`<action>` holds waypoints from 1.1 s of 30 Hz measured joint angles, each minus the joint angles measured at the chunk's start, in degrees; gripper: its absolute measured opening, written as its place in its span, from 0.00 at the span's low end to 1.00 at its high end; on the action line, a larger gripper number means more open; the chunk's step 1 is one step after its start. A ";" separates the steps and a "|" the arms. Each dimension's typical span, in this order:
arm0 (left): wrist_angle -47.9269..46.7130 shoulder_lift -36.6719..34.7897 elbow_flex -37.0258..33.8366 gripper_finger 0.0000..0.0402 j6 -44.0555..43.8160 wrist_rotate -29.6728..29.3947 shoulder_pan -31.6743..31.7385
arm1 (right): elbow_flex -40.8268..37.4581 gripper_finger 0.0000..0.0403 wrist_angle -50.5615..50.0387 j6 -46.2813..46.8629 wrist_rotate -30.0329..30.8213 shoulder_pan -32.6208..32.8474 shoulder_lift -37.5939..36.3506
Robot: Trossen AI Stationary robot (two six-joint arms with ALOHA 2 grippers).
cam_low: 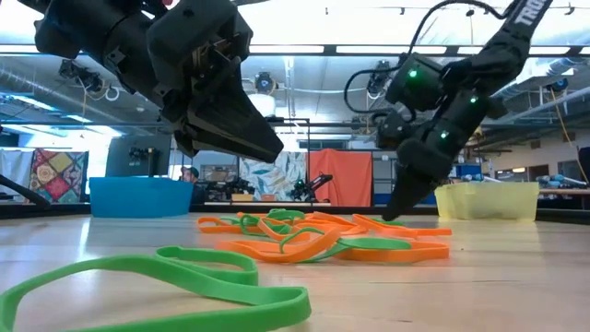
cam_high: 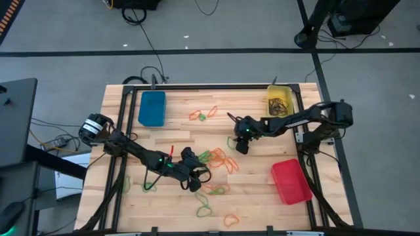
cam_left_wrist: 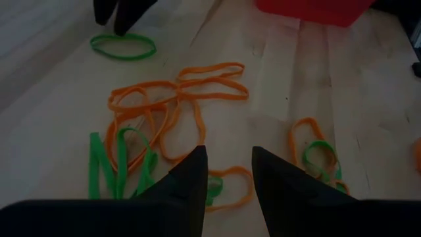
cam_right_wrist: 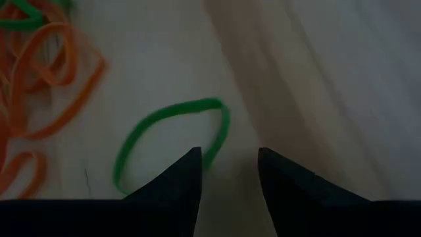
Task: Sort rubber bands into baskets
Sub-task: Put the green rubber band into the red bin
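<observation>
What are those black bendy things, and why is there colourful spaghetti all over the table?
Those are two robot arms, and the "spaghetti" is rubber bands, orange and green, spread over a wooden table. One picture looks down from above, one peeks across the tabletop, and two come from cameras on the arms' wrists. The left hand hangs over the tangled pile in the middle. The right hand is low over a single green band. Both hands are open and hold nothing. Three little baskets wait at the edges: blue, yellow with some dark bands inside, and red.
</observation>
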 joint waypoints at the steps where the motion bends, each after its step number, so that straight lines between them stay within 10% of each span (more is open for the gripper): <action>1: -0.22 0.00 0.00 0.31 -0.01 0.00 0.00 | 0.40 0.40 0.46 -0.20 0.17 0.01 1.03; 10: -0.52 0.00 0.00 0.31 -1.09 -0.11 0.00 | 1.16 0.37 1.86 -0.20 0.89 0.67 3.77; 16: -0.54 0.00 0.00 0.31 -1.09 -0.13 0.00 | 1.12 0.06 2.06 -1.81 2.53 2.46 3.98; 21: -0.50 0.00 0.00 0.31 0.31 -0.15 0.08 | 1.07 0.02 1.05 -1.06 6.44 3.92 3.04; 33: -0.45 0.00 0.00 0.31 8.66 5.29 7.20 | 0.75 0.01 -20.94 12.40 9.24 16.39 -15.40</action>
